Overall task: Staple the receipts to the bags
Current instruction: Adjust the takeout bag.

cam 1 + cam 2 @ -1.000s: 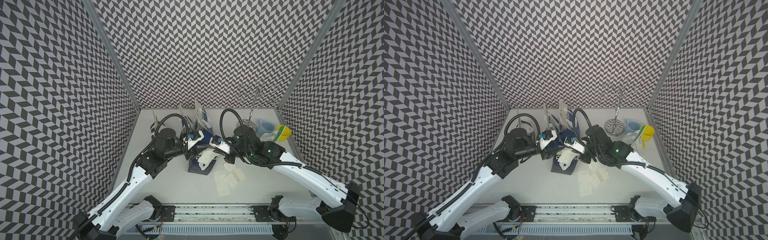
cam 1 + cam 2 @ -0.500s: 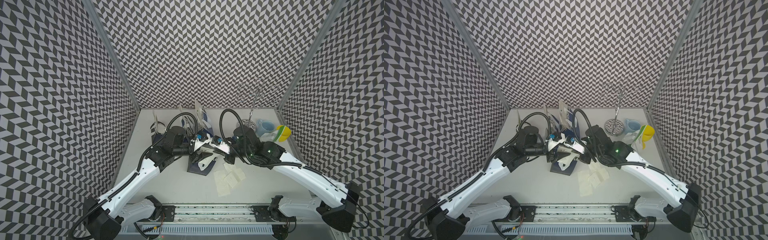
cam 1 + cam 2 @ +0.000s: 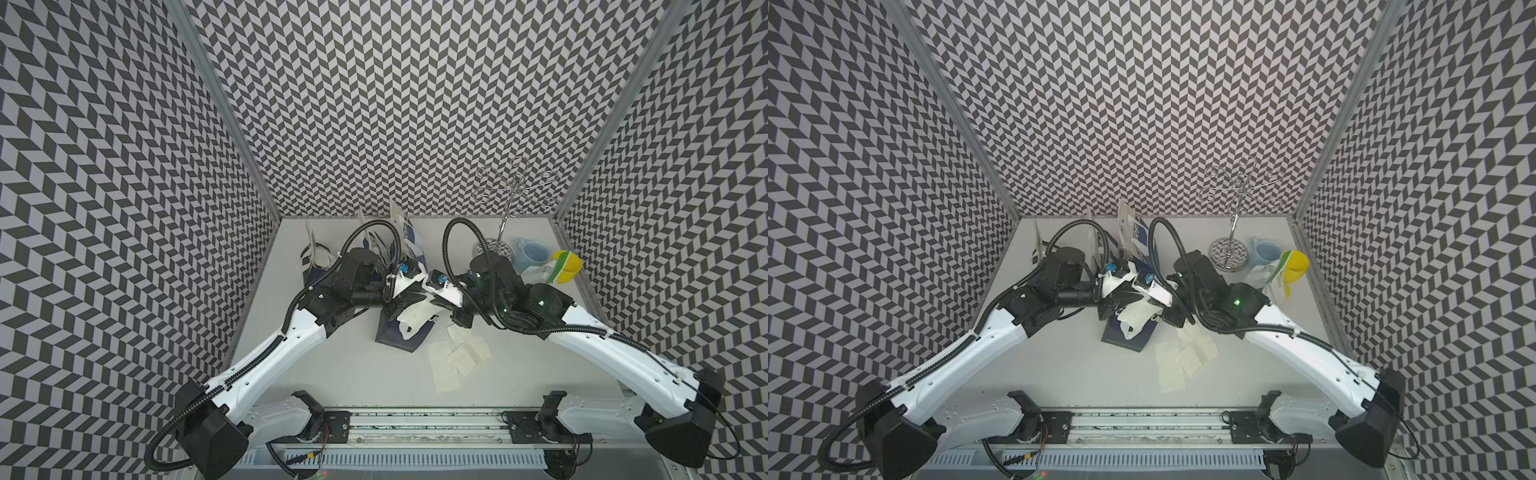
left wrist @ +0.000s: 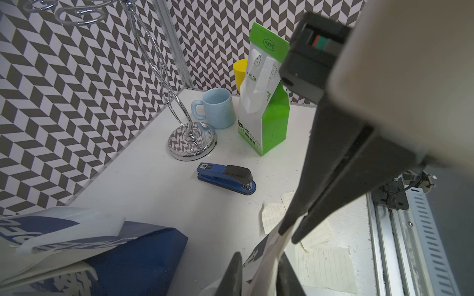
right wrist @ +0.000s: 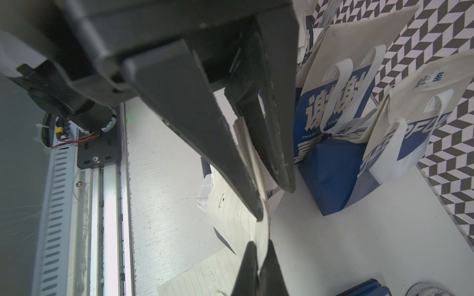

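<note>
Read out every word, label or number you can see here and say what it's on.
"COOL TEA": green bag.
"50": label on the blue stapler.
"THANKS", then "R YOUR" past a handle: standing blue bag.
"PFUL": blue bag beside it, rest hidden.
Chinese print on these bags: partly covered or too small.
Receipts: print too faint.

The pale grey worktop [image 3: 340,374] carries a dark blue bag [image 3: 395,336] standing upright near its middle, with loose receipts [image 3: 457,357] overlapping just beside it. More blue bags [image 5: 333,153] stand by the back wall. In the far corner a chrome stand [image 4: 192,141], a light blue mug [image 4: 218,109], a yellow cup [image 4: 239,74] and a green-and-white bag [image 4: 266,123] cluster together. A blue stapler [image 4: 225,178] lies near them.
</note>
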`<state>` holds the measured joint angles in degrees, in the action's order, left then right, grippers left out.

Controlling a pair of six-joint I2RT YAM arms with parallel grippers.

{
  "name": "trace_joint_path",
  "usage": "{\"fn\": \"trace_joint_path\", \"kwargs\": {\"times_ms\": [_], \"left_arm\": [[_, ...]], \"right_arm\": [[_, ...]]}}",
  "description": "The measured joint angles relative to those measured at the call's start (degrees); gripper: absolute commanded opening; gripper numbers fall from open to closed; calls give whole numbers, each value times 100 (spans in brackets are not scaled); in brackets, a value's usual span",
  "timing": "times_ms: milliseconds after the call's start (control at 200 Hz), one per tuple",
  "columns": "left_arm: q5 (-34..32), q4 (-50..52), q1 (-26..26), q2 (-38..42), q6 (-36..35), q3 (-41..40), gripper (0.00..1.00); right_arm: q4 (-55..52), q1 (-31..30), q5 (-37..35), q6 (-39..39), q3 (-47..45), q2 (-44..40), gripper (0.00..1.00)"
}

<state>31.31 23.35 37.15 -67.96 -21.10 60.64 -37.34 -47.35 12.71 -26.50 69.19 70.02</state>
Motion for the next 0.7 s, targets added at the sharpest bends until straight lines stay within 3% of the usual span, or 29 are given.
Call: {"fn": "trace_joint_path", "kwargs": {"times_ms": [90,551,601,646,696], "left_arm": [[13,57,13,-83,81,83,0],[-90,-37,33,-22,350,13,0],[-114,-79,33,13,363,-26,0],[-122,-129,33,39,409,-63,0],[-144,-254,33,74,496,-125,0]], "right_arm": [[11,13,-133,24,0,-4,0],[186,9,-282,229,-2,92,0],[219,9,-278,271,-2,107,10],[251,9,-280,315,-2,120,28],[321,0,-293,391,-2,140,40]]}}
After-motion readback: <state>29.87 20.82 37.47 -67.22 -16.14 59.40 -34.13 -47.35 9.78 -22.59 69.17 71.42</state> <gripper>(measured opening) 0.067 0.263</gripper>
